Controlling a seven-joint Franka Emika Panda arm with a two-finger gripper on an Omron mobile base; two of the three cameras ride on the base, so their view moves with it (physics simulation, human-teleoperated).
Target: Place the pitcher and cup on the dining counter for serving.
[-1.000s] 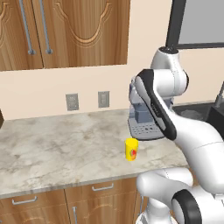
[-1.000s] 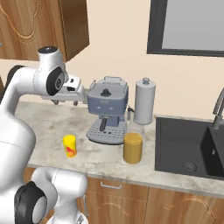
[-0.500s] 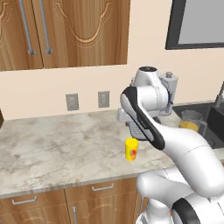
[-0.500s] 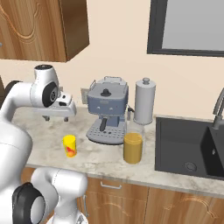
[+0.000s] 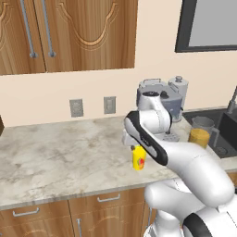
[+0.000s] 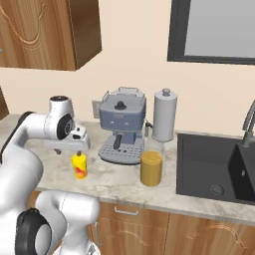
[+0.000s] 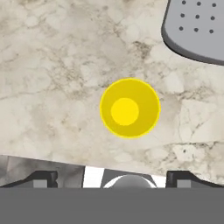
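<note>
The jaws (spread wide, gripping nothing) hang directly above the upright cup (image 7: 129, 108).

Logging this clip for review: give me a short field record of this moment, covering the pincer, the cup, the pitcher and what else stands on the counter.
pincer: open, empty, poised above the cup, pointing down at it
cup: yellow, upright on the marble counter, untouched
pitcher: glass, juice in its lower part, upright beside the sink, in front of the coffee machine; untouched
other items: grey canister behind the pitcher
task status: neither cup nor pitcher lifted yet
</note>
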